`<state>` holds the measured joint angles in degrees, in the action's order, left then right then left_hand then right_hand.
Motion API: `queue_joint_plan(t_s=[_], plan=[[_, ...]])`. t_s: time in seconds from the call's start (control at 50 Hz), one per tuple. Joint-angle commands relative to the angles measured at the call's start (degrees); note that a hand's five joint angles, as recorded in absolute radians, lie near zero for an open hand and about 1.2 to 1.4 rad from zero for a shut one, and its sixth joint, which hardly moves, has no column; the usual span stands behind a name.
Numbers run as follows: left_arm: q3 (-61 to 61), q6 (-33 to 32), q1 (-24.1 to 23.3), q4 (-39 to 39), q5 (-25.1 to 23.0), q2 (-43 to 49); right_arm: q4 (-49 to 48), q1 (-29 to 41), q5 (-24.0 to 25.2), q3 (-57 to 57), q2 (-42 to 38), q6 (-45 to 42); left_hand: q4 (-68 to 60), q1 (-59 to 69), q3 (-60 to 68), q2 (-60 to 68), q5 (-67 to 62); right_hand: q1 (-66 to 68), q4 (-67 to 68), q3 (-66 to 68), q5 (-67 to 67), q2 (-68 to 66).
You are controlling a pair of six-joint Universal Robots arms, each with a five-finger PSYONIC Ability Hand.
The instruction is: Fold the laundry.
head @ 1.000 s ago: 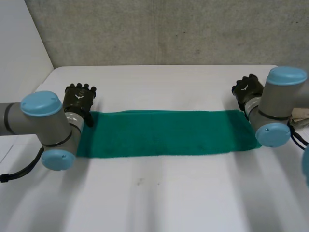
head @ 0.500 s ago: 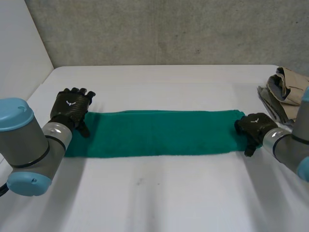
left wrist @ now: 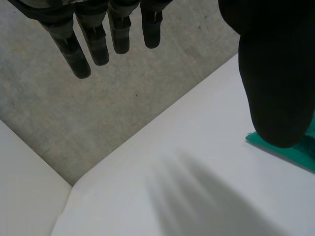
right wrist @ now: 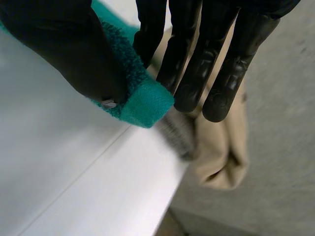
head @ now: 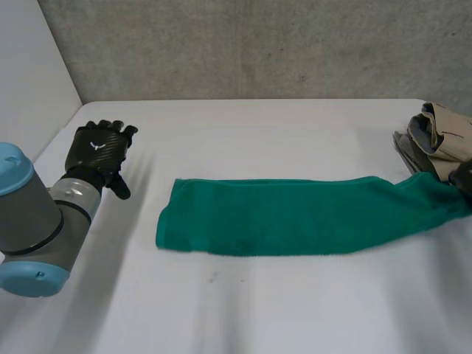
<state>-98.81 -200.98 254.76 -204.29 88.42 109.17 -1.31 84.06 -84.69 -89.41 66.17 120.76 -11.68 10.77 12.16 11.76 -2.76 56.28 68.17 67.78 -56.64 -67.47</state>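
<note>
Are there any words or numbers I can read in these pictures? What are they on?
There are no words or numbers to read anywhere.
On the back of the left hand there is a small white mark, but it is a shape, not letters.
On the green towel, the beige clothes and the table, no label or writing shows.

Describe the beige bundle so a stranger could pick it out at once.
Start at the white table and follow the long green towel to the end pinched by the right hand. Just past that end, at the table's edge, lies the beige bundle. It is pale and crumpled, while the towel is green and spread out.
</note>
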Motion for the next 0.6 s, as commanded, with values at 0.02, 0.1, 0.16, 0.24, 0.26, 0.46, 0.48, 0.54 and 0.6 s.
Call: queue_joint_plan(t_s=[0.02, 0.1, 0.16, 0.24, 0.26, 0.46, 0.48, 0.54, 0.6], plan=[[-1.0, 0.2, 1.0, 0.4, 0.0, -3.3, -0.6, 12.9, 0.8, 6.0, 2.0, 3.6, 1.7, -0.8, -2.2, -1.8, 2.8, 23.7, 11.8, 12.2, -13.4, -12.5], [-1.6, 0.2, 2.1, 0.4, 0.0, -4.5, -2.5, 25.2, 2.4, 10.2, 0.8, 4.4, 1.7, -0.8, -2.2, -1.8, 2.8, 23.7, 11.8, 12.2, -13.4, -12.5], [-1.9, 0.7, 2.8, 0.4, 0.0, -5.2, -5.5, 34.9, 5.1, 13.8, -2.5, 4.8, 1.7, -0.8, -2.2, -1.8, 2.8, 23.7, 11.8, 12.2, -13.4, -12.5], [-2.4, 1.1, 3.4, 0.4, -0.1, -5.2, -8.8, 44.8, 11.2, 20.0, -10.0, 5.1, 1.7, -0.8, -2.2, -1.8, 2.8, 23.7, 11.8, 12.2, -13.4, -12.5], [-2.5, 1.1, 3.5, 0.4, -0.1, -5.2, -8.9, 46.2, 12.3, 21.3, -11.7, 5.5, 1.7, -0.8, -2.2, -1.8, 2.8, 23.7, 11.8, 12.2, -13.4, -12.5], [-3.7, 1.2, 2.1, 0.3, 0.0, -4.0, -7.2, 54.2, 12.4, 29.2, -23.6, 16.3, 1.7, -0.8, -2.2, -1.8, 2.8, -44.4, -56.3, -55.9, 54.8, 55.6], [-3.6, 1.2, 1.7, 0.3, 0.0, -3.8, -6.3, 54.2, 9.9, 29.1, -23.1, 18.8, 1.7, -0.8, -2.2, -1.8, 2.8, -46.3, -58.2, -57.8, 56.6, 57.5], [-2.5, 1.4, -1.2, 0.0, 0.1, -2.7, -4.8, 53.8, 5.2, 28.5, -20.7, 24.9, 1.7, -0.8, -2.2, -1.8, 2.8, -46.3, -58.2, -57.8, 56.6, 57.5], [-0.9, 2.2, -4.9, -0.4, 0.1, -1.5, -2.9, 48.2, 0.0, 25.7, -15.5, 34.6, 1.7, -0.8, -2.2, -1.8, 2.8, -46.3, -58.2, -57.8, 56.6, 57.5]])
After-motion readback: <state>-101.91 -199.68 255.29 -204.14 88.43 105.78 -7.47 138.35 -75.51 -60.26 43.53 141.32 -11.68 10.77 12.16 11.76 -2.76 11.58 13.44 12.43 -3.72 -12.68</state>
